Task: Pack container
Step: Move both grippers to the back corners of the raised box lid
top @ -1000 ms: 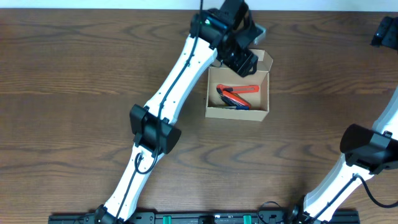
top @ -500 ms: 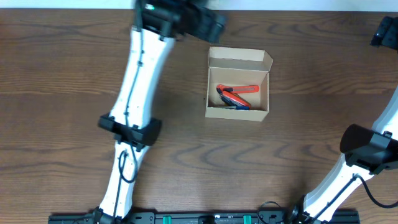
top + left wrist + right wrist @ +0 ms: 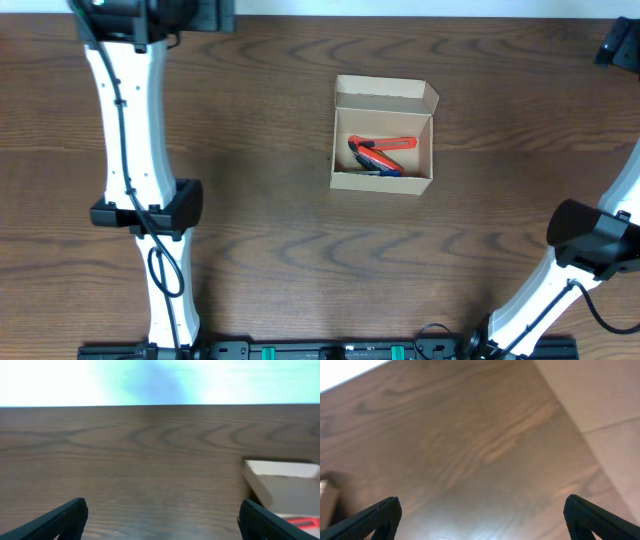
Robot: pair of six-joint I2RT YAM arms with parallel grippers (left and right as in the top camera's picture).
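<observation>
Container (image 3: 383,137) sits right of centre on the table (image 3: 250,200), its flap lid open at the far edge and a red item (image 3: 385,148) inside (something blue beside it, kind unclear). Left gripper (image 3: 162,512) hangs at the far left, well apart from the box, jaws wide and empty; right gripper (image 3: 481,507), far right, likewise. Judged step: loading done, closing pending; the next move calls for reaching the flap and folding it nearward.

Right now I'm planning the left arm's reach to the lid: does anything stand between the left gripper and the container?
Nothing visible does. The left gripper, open, sits near the far edge of the table, left of the container; only bare wood lies between them. The container is open, a red item inside.
</observation>
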